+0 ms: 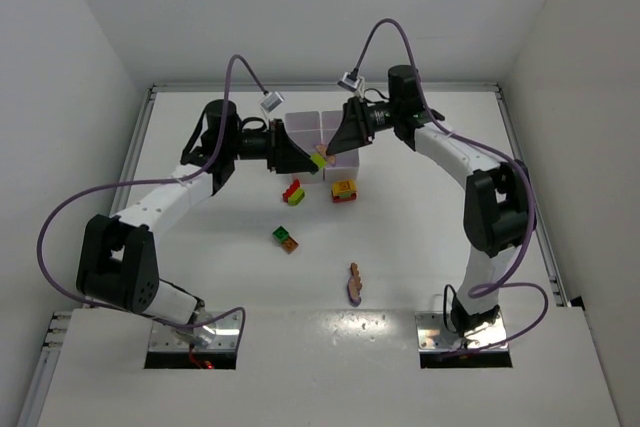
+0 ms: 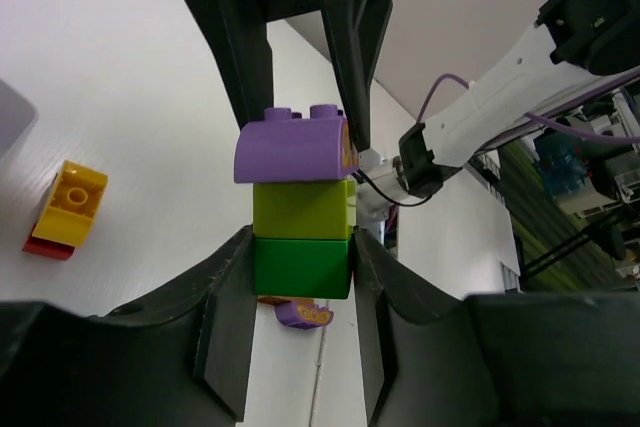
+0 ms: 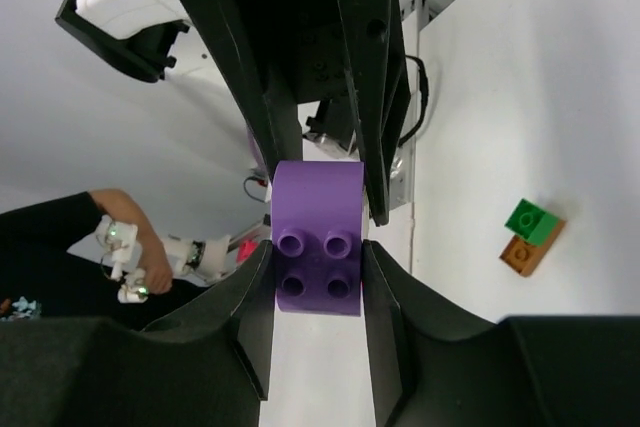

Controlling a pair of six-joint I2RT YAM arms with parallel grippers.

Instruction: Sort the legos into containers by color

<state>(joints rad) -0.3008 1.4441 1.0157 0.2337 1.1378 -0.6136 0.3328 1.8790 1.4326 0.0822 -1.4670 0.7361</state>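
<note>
Nearest the arms' bases, loose legos [image 1: 286, 238] lie scattered on the desk [image 1: 430, 237]. Farther on, held up just in front of the tray [image 1: 322, 127], is a three-brick clump [image 2: 298, 212]. The left pincer [image 2: 302, 257] pinches its green end and the right pincer [image 3: 318, 252] its purple end, with lime between. The clump's long axis runs from pincer to pincer, so I'd reckon the next move is a pull apart along that line.

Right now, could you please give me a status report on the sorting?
Left gripper jaws shut on green brick, right gripper on purple brick. Lime brick between, all three joined. No obstruction seen.
</note>
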